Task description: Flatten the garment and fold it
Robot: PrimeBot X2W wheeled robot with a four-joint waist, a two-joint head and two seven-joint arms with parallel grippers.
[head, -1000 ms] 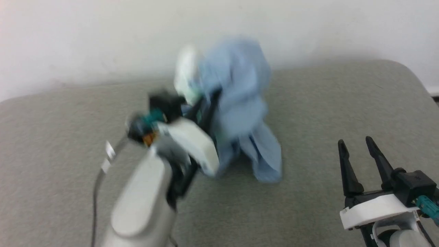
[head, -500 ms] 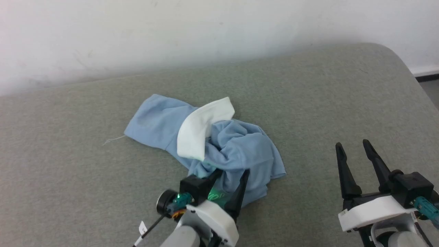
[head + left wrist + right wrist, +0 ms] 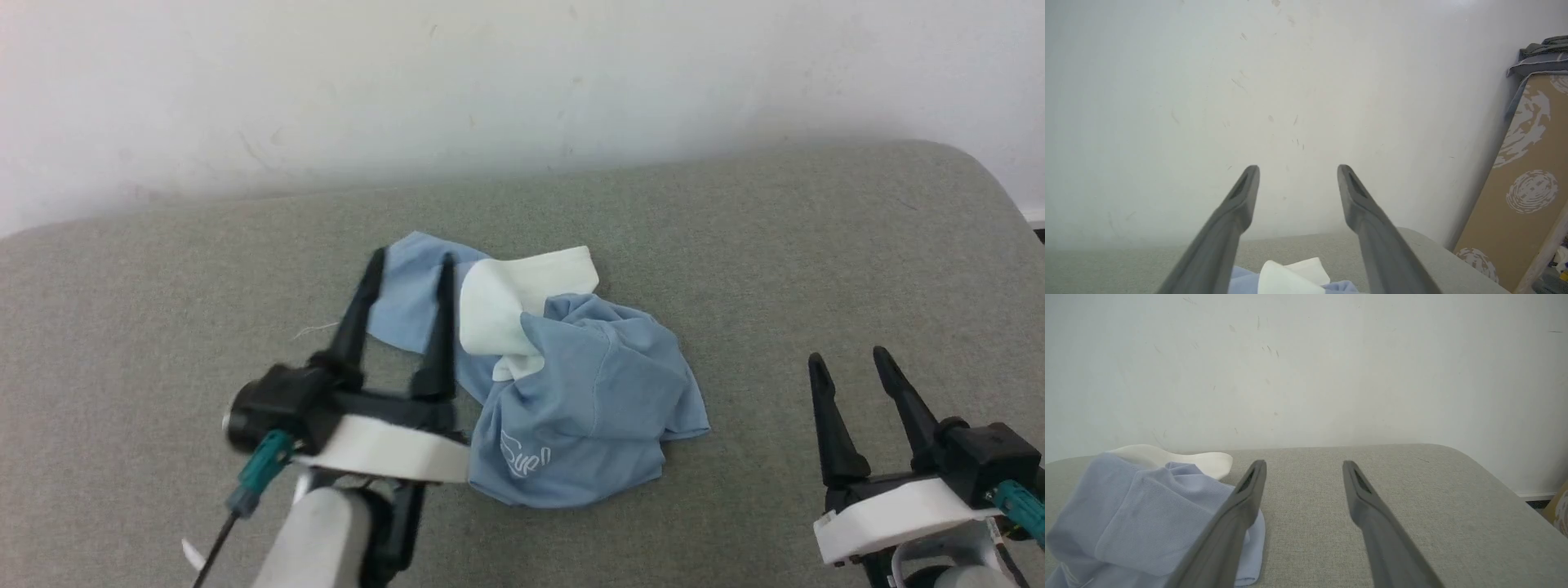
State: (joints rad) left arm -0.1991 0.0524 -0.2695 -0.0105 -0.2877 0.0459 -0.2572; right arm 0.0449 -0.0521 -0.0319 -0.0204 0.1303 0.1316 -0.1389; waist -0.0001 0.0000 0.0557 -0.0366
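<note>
Garment [image 3: 571, 392]: one, crumpled on grey pad [image 3: 816, 245]; left hand [image 3: 412, 257], right hand [image 3: 847, 357]: two, both spread wide, empty

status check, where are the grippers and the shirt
Left gripper open, empty, above the garment. Right gripper open, apart at right. Garment crumpled on grey pad, white collar up, unflattened. Nothing blocking.

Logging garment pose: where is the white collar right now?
Head view: the white collar lies atop the far side of the crumpled garment, just right of the open left gripper.
</note>
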